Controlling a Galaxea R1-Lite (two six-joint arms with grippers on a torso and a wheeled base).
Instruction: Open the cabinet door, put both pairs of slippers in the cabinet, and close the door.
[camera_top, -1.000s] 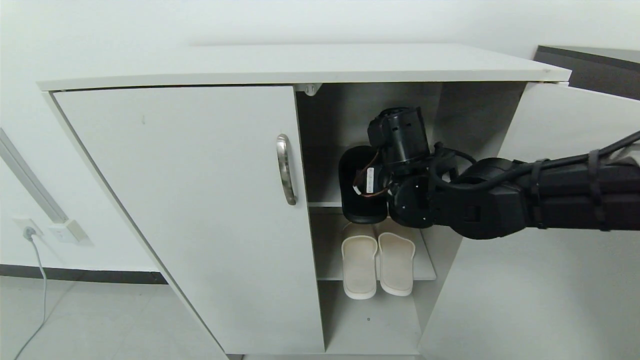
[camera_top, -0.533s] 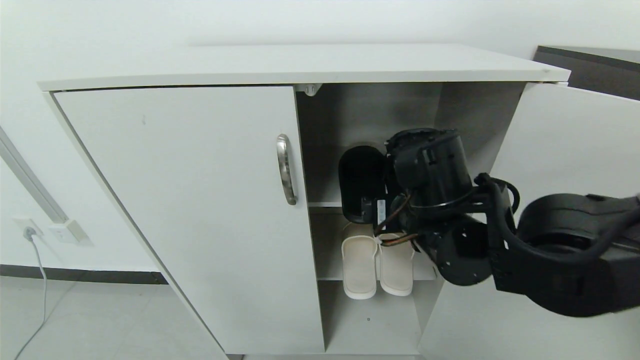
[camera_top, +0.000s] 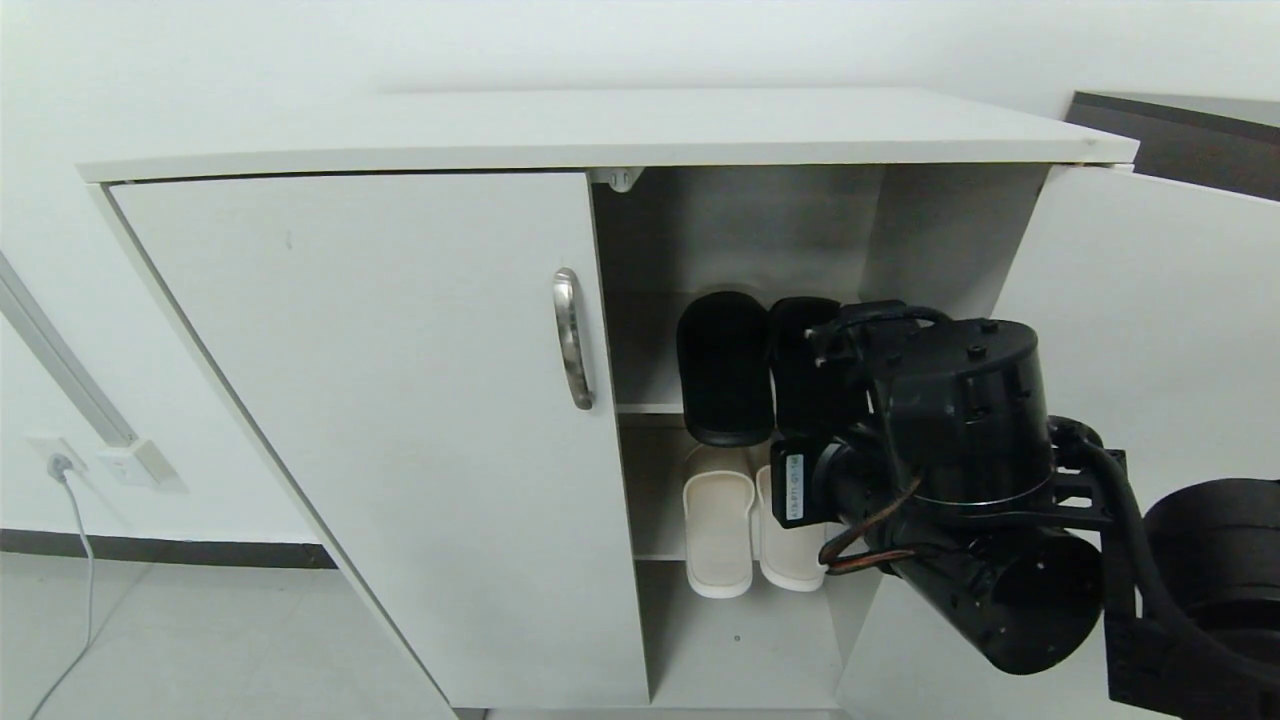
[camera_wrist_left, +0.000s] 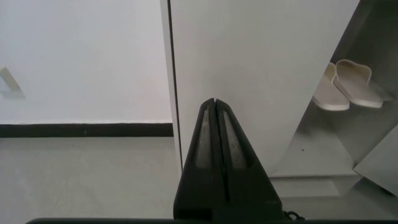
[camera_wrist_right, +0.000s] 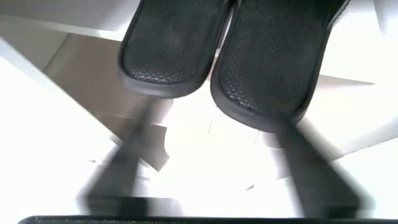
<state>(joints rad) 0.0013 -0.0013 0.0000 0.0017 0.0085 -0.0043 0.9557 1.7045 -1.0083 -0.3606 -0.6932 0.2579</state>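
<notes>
The white cabinet has its left door closed and its right door swung open. A pair of black slippers lies side by side on the upper shelf, heels outward. A pair of white slippers rests on the shelf below, and it also appears beside the left door's edge. My right gripper is open just in front of the black slippers' heels, holding nothing; its wrist hangs before the opening. Low down, my left gripper is shut and empty, facing the closed left door.
A metal handle sits on the left door's right edge. A wall socket with a cable is at the far left above the grey floor. A dark panel stands behind the open door.
My right arm has moved to the right, still at the cabinet's opening. The second black slipper, hidden by the wrist before, now shows on the upper shelf.
</notes>
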